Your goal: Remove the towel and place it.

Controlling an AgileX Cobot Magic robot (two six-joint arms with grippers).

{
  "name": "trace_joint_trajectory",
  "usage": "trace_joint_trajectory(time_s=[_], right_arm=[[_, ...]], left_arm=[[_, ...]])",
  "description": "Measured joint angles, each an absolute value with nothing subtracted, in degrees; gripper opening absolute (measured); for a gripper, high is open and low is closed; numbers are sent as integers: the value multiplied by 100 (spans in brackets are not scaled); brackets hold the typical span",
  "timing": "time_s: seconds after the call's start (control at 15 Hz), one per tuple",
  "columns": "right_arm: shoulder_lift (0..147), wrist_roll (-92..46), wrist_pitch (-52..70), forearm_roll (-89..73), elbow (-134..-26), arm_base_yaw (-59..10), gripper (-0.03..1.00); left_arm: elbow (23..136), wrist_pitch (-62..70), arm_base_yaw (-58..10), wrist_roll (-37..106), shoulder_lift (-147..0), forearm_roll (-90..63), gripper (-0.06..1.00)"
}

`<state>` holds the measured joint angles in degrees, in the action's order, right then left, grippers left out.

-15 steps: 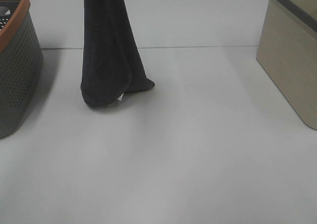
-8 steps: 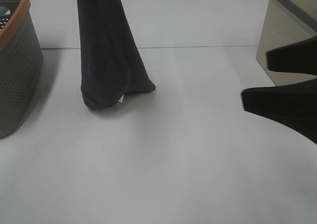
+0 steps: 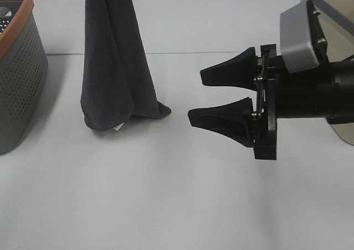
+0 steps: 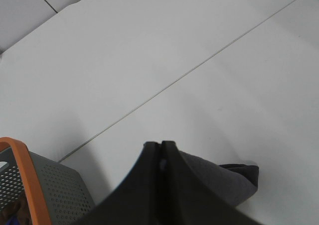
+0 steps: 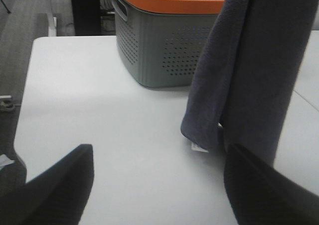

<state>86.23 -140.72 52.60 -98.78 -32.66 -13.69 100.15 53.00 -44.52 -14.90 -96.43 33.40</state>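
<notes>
Towel: the dark grey towel hangs as a long folded drape in the upper left of the high view, and its top runs out of the frame's upper edge.
Towel, lower end: it reaches down to the table and seems to rest on it; one fold pokes out toward the right.
Tag: you can spot the small white tag at the bottom hem, just above the table surface.
Left gripper: your left gripper shows only in its own wrist view, with the fingers pressed together and no gap, clamped on the towel, whose cloth spills out beneath them.
Right gripper: your right gripper reaches in from the right edge of the high view at mid-height. Its jaws are spread wide with nothing between them, pointing toward the towel but apart from it.
Right wrist view: the towel fills the upper right, between and beyond the two dark fingers.
Basket: a grey perforated basket with an orange rim sits at the left edge, near the towel and not touching it.
Table: pale and plain, with a thin seam crossing the upper part of the frame, behind the towel.
</notes>
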Motion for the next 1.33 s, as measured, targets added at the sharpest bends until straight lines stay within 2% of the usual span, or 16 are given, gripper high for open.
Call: trace_joint_trajectory(time_s=[0.6,0.93,1.33], right_arm=[[10514,-14135,5575,-9975,-4652,-1484,68],[11431,-14129,4790,-9975,-5781,-2275,67],[11963,-14083,4641,-9981,-6377,-2275,67]], left_arm=[[10015,5300,-4463,-1427,-9643,3312,0],[10015,5300,-4463,-1427,-9643,3283,0],[10015,5300,-4463,-1427,-9643,3163,0]])
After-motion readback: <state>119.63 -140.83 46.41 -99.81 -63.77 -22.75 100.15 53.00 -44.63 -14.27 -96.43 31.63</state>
